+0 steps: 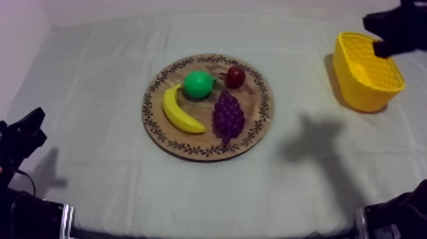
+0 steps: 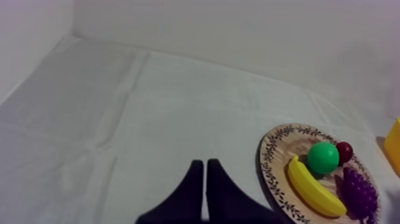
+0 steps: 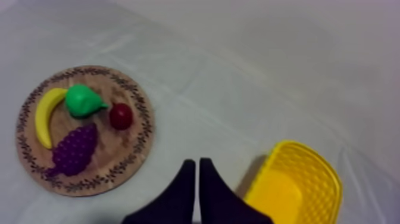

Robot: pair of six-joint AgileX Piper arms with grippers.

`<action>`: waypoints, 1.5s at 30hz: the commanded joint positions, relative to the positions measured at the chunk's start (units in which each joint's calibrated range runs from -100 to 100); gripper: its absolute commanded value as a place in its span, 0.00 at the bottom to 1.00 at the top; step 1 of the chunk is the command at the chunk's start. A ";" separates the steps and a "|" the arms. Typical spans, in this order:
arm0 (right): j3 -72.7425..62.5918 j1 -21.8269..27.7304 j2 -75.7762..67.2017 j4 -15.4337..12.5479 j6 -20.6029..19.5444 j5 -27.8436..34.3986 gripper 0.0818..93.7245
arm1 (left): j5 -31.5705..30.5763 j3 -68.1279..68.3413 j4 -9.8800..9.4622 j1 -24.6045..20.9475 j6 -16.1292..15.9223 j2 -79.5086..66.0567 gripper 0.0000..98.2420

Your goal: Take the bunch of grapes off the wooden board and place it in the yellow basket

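The purple bunch of grapes [image 1: 227,116] lies on the round wooden board [image 1: 210,151] at the table's middle, beside a banana [image 1: 180,111], a green pear [image 1: 199,84] and a small red fruit [image 1: 235,77]. The yellow basket [image 1: 368,70] stands at the far right, with nothing in it. My right gripper [image 1: 386,48] hangs over the basket's far rim; in the right wrist view its fingers [image 3: 197,161] lie together as a wedge, shut on nothing, between the basket [image 3: 297,190] and the grapes [image 3: 72,150]. My left gripper [image 1: 35,121] rests low at the left, shut [image 2: 205,162], well away from the board [image 2: 271,179].
Grey-white cloth covers the whole table. The right arm throws a shadow [image 1: 314,140] on the cloth between the board and the basket. A pale wall rises behind the table and at the left.
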 commanded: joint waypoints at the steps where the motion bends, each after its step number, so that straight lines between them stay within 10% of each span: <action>1: -11.74 -2.69 7.22 0.07 -1.35 5.97 0.00 | -0.03 -0.03 0.00 0.00 -0.01 0.00 0.00; 23: -58.64 -16.68 44.63 7.78 -21.24 45.71 0.00 | -0.03 -0.03 0.00 0.00 -0.01 0.00 0.00; 45: -64.38 -19.04 62.20 8.07 -31.14 49.28 0.00 | -0.03 -0.03 0.00 0.00 -0.01 0.00 0.00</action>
